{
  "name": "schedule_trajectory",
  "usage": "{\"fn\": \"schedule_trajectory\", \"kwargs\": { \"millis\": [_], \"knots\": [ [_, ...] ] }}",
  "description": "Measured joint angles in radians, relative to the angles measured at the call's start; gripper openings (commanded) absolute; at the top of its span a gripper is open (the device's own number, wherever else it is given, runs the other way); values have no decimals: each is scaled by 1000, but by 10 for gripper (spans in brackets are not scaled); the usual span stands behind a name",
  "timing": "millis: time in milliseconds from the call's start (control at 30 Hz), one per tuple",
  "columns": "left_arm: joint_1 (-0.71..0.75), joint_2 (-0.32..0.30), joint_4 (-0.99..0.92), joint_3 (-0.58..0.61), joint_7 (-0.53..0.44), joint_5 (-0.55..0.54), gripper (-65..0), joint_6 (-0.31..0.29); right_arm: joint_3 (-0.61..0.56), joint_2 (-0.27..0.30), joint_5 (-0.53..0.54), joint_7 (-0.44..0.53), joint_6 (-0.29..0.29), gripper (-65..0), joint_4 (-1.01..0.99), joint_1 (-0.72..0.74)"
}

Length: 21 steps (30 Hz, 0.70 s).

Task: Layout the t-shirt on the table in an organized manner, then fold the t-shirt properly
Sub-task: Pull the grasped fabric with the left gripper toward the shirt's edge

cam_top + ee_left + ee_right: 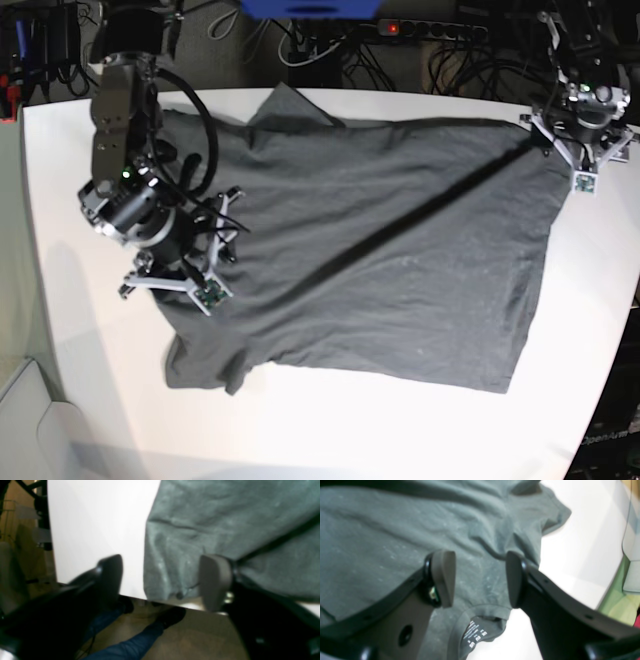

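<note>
Currently I find the t-shirt (370, 250) spread across the middle of the table (80, 400), reaching from the far edge almost to the edge under my left arm, its body mostly flat with one long diagonal crease. The collar (480, 620) with its printed label lies below the right gripper (480, 577), and one sleeve (552, 515) sticks out toward the table's edge on that side. Both pincers stand with jaws apart and nothing between them. The left gripper (165, 580) hovers at the hem corner near the table's edge, one pad (215, 580) over cloth and the other over bare white top.

My judgement: the layout step is nearly done but not finished. The cloth around the collar is rumpled and the near sleeve is bunched. To do this well I would pinch the hem corner and the shoulder, pull gently apart to draw out the diagonal crease, and keep the hem from slipping over the table's edge before starting any fold
</note>
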Motion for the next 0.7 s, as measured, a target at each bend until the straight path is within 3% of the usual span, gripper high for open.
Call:
{"fn": "schedule_trajectory", "kwargs": {
  "millis": [167,533,700],
  "knots": [
    [24,-10,60,-4,-5,3,-13,4,0,0,1,0,0,-320,0,0],
    [-14,18,-84,-33,-1,7,-9,13,1,0,1,0,0,-321,0,-16],
    [-65,15,-171,-34,-56,-21,-10,19,1,0,0,0,0,-321,0,-14]
  ]
}}
